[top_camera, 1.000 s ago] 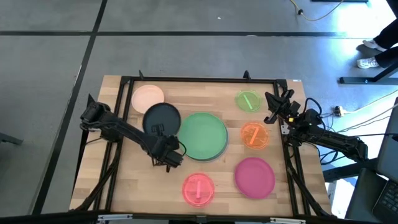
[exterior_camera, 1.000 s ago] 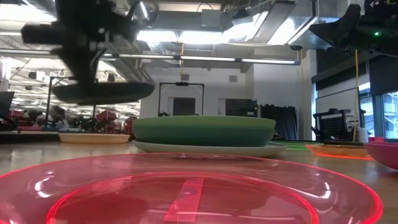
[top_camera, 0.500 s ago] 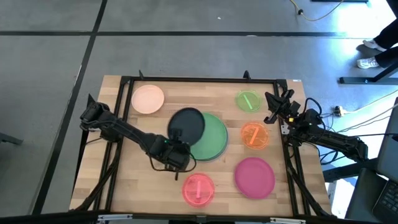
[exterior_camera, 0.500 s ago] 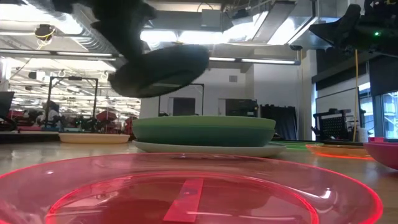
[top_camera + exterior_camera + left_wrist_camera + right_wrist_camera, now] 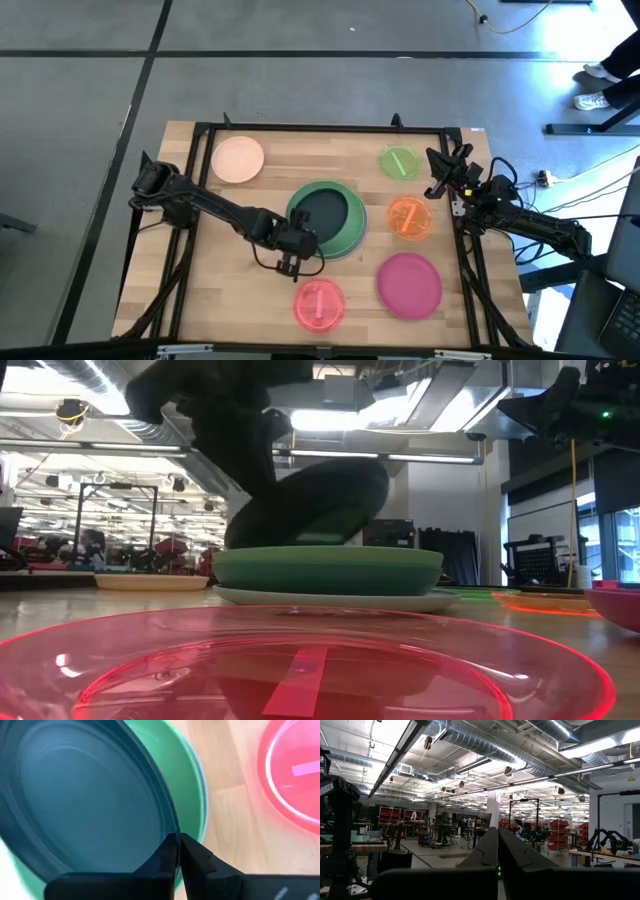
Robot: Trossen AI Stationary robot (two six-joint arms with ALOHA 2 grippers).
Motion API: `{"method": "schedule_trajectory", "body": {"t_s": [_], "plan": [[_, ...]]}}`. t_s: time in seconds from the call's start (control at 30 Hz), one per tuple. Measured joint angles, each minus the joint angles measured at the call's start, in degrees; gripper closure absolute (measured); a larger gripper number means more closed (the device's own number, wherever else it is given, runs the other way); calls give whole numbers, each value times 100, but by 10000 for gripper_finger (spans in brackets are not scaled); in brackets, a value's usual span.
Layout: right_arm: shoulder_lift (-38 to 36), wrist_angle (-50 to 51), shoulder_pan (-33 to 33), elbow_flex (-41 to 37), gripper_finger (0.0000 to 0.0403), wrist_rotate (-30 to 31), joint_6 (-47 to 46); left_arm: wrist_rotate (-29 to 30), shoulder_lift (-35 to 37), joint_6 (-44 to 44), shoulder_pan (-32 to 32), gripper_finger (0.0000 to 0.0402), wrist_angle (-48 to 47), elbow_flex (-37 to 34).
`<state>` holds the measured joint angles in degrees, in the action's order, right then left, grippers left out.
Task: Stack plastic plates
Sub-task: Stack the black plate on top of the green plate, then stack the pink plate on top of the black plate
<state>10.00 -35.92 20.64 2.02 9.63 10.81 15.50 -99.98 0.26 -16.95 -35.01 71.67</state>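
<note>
High view frames are showing the left gripper [image 5: 297,243] being held over the middle of the bench [image 5: 200,300], its fingers being kept clamped on the near rim of the dark plate [image 5: 320,212]. That plate is being carried above the large green plate [image 5: 350,235], which is lying on a pale blue plate [image 5: 330,598] whose rim is just showing beneath it in the low view. In the low view the dark plate [image 5: 320,500] is being held tilted, its lower edge close to the green plate [image 5: 330,570]; whether the two are touching cannot be told. In the left wrist view the pinched fingers [image 5: 172,852] are being seen closed on the dark plate's rim [image 5: 85,795], with the green plate [image 5: 192,785] under it and the pink plate [image 5: 292,770] beside it. The pink plate [image 5: 318,303] is sitting near the front edge, the magenta plate [image 5: 409,284] toward the front right corner, the orange plate [image 5: 410,218] by the right edge, the small green plate [image 5: 399,162] near the back right corner, and the peach plate [image 5: 238,159] near the back left corner. The right gripper [image 5: 437,170] is being held raised at the back right corner, its fingers [image 5: 497,847] being pressed together on nothing.
</note>
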Motion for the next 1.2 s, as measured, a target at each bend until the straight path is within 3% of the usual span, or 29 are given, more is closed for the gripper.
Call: {"method": "schedule_trajectory", "body": {"t_s": [0.17, 0.6, 0.97, 1.2], "plan": [[0, 0, 2, 0, 400, 0, 2, -177, -1, 40, 115, 394, 543, -340], [0, 0, 0, 0, 400, 0, 2, -144, -2, 34, 247, 392, 681, -471], [0, 0, 0, 0, 400, 0, 2, -312, -2, 14, 400, 311, 949, -471], [-1, 0, 0, 0, 400, 0, 14, -341, 25, -95, 337, 297, 769, -420]]}}
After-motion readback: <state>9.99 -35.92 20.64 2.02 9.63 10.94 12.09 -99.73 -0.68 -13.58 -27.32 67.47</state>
